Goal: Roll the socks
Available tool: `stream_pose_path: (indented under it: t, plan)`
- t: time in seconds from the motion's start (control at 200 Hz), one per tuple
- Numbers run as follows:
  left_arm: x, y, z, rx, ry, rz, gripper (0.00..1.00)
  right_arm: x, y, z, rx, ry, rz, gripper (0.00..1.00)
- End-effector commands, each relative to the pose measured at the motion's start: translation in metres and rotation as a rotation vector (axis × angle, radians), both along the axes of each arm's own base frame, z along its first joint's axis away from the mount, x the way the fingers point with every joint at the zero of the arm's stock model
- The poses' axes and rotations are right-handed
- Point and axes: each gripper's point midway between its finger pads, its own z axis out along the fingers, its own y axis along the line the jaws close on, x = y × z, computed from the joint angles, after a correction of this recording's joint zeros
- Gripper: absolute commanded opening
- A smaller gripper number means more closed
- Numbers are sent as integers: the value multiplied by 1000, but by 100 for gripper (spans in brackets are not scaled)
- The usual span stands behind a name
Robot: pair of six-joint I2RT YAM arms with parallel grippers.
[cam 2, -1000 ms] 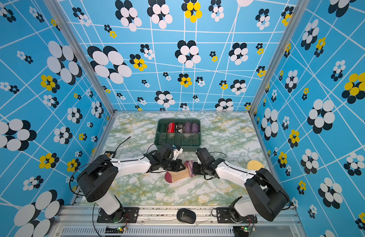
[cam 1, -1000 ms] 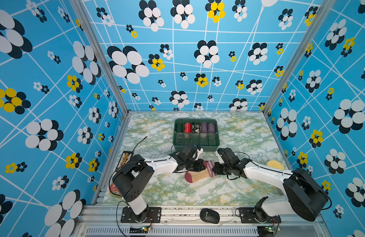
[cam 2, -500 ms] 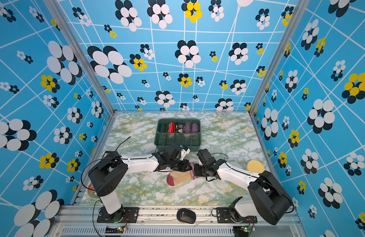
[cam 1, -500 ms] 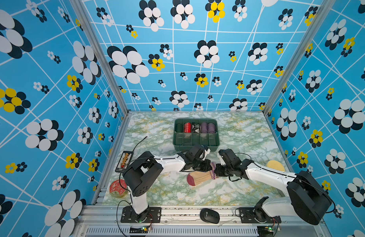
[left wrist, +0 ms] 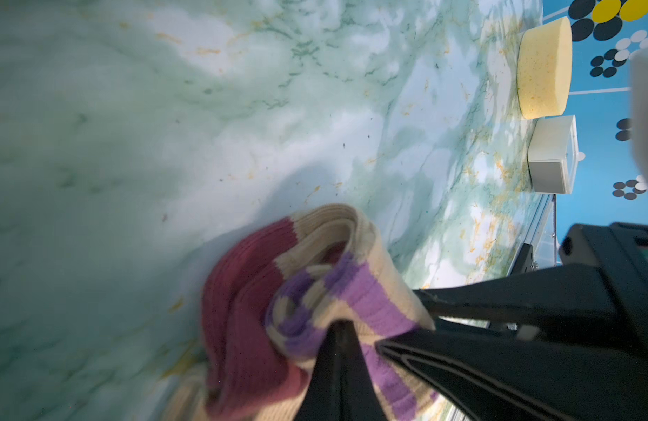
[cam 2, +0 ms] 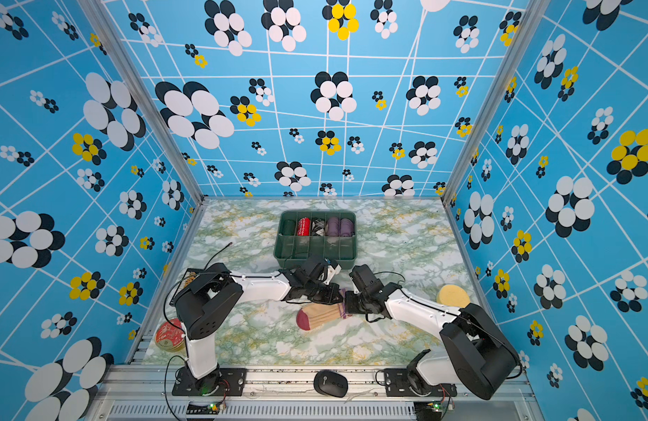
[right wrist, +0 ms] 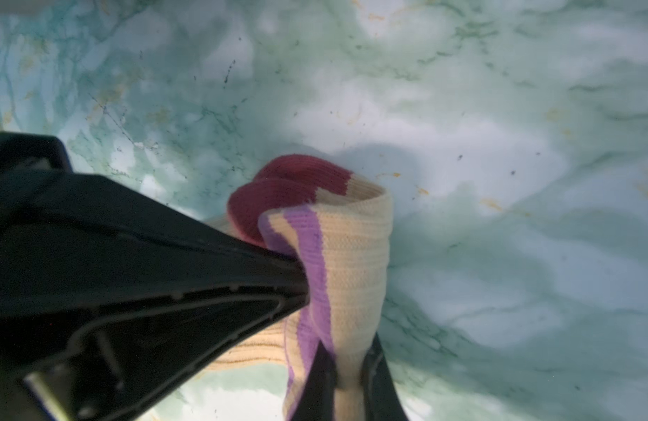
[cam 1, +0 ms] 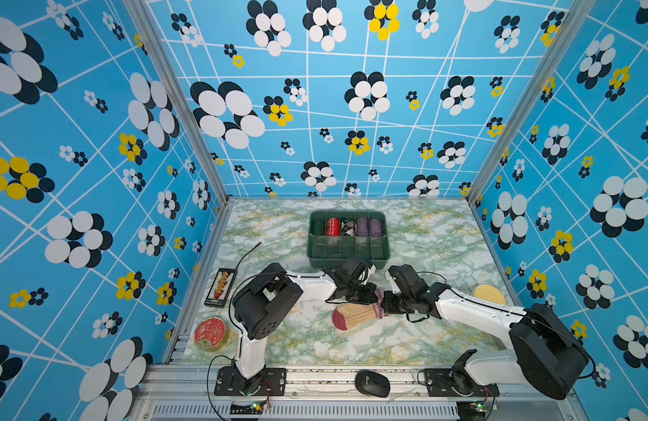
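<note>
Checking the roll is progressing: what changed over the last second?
The left gripper, shut on the cuff end of the tan ribbed socks with maroon toes, moved right toward the right gripper; its arm swung right, uncovering the round red tin. Unchanged: both grippers clamp the cuffs, the toes lie on the marble table, the green compartment tray sits behind.

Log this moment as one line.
left gripper: shut on socks cuff | right gripper: shut on socks cuff | toe end: on table | roll: not formed
</note>
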Motion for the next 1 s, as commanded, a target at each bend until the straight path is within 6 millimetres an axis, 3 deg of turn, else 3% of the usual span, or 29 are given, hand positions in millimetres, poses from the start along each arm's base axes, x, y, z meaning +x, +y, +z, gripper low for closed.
stream_pose_path:
  t: [0.0,0.22,0.435,0.67,0.85,0.995]
  plan:
    - [-5,9,-13,55,16,-12,0,-2,-4,-2,-30,4,2,0]
    - [-1,12,-27,93,7,-3,0,-2,-1,1,-13,2,4,0]
    - [-7,26,-47,162,26,-8,0,0,-2,14,14,-36,1,22]
    - [-14,35,-58,180,50,-7,0,10,-27,32,13,-88,-84,30]
    - [-16,36,-58,179,52,-8,0,12,-46,24,-46,-84,-133,28]
    - [-16,36,-52,177,47,-10,0,13,-47,10,-91,-41,-125,22]
